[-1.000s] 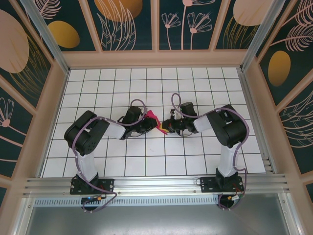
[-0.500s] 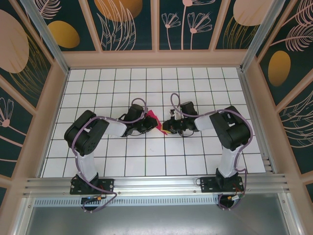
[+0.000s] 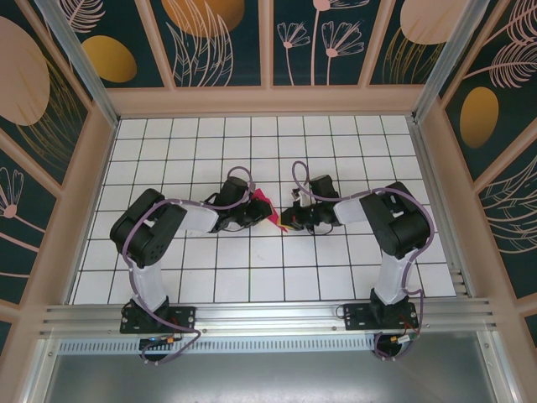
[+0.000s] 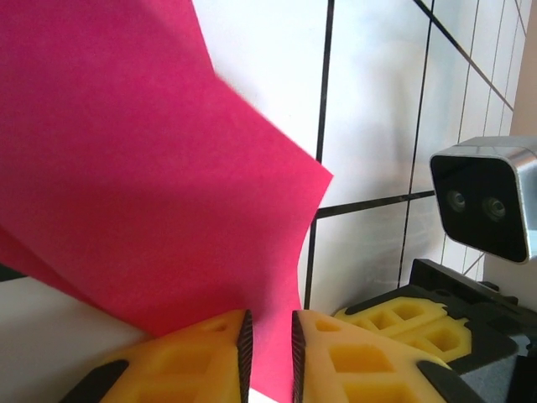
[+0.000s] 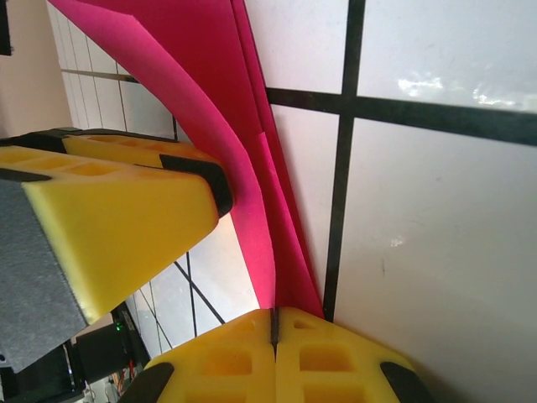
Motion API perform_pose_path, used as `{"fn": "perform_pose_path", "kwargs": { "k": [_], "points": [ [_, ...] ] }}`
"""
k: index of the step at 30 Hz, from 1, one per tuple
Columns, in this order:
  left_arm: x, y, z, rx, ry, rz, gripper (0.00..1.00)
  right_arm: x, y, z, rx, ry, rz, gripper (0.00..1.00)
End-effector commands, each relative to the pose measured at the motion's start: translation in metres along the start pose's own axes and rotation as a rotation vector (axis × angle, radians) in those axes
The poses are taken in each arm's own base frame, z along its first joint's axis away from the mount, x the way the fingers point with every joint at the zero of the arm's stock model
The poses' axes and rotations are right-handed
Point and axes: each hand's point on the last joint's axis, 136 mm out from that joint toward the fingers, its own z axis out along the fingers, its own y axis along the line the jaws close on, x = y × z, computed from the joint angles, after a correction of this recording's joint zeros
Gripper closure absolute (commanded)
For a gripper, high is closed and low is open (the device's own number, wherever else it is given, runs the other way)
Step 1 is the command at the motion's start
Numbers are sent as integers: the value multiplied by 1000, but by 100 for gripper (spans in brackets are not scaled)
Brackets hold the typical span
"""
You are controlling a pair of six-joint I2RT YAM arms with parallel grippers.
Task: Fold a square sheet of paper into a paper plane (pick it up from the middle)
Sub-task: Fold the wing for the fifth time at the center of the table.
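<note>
You saw the thin magenta-pink paper sheet (image 4: 151, 168) matt and smooth, sharply creased; the right tool (image 5: 275, 323) carried matt yellow moulded-plastic pads (image 5: 361, 336); the white tiled desk (image 5: 436, 252) gleamed faintly glossy.

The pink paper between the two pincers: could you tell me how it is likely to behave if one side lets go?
The paper bows in a curve above the left pincer, so it is probably floppy and would droop. Its folded layers at the right pincer look thin, so it is likely very light and easily creased.
</note>
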Motion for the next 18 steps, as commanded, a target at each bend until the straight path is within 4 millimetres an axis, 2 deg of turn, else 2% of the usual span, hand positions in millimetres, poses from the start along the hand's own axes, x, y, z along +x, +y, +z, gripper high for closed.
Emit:
{"fn": "perform_pose_path", "kwargs": {
  "k": [1, 4, 7, 12, 18],
  "points": [
    [-14, -23, -12, 63, -68, 76, 75, 4, -4, 0, -24, 6, 50, 100],
    [-11, -32, -18, 117, -73, 85, 74, 3, 1, 0, -64, 2, 87, 100],
    [-3, -32, -19, 139, -62, 82, 74, 1, 5, 1, -94, 3, 115, 100],
    [7, -25, -13, 133, -40, 79, 75, -2, 9, 0, -106, 1, 137, 100],
    [8, -15, -5, 101, -29, 64, 78, -3, 4, 0, -97, 2, 168, 100]
  ]
}}
